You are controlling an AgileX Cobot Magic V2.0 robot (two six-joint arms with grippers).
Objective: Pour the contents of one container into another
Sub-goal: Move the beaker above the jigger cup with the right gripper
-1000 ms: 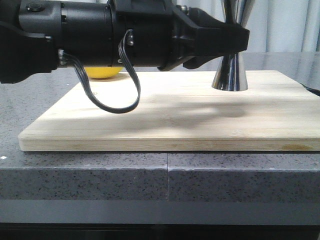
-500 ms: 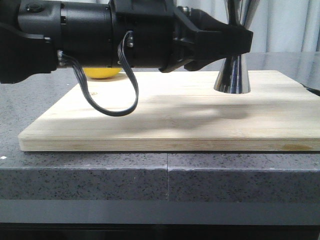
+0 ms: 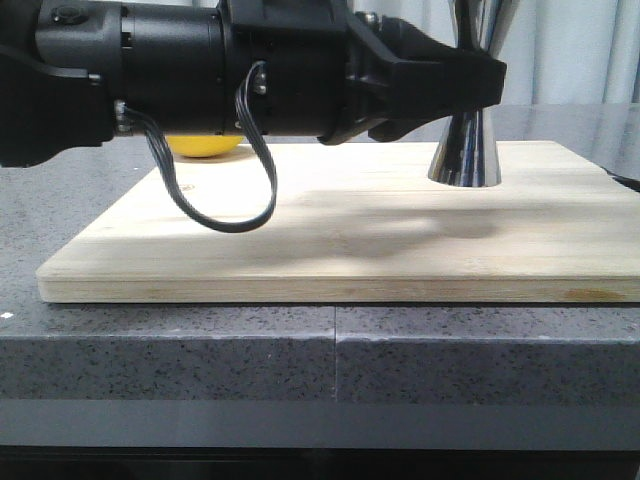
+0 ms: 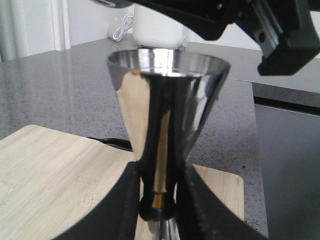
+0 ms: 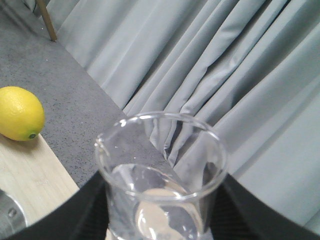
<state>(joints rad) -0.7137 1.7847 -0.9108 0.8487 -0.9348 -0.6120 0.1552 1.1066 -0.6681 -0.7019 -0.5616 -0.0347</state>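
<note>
Wooden board (image 3: pixel 340 240) on grey speckled counter (image 3: pixel 330 370), yellow lemon (image 5: pixel 19 113), grey curtains (image 5: pixel 210 65)

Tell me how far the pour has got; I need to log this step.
Done: the left gripper is clamped on the jigger, which is held above the board, and the right gripper holds the beaker. In hand: the beaker is tilted, unpoured. Left: pouring it into the jigger.

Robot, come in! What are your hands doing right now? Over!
Left end effector shut on steel jigger, upright above the wooden board. Right end effector shut on glass beaker, held up, tipped. Lemon off aside, nothing blocking.
</note>
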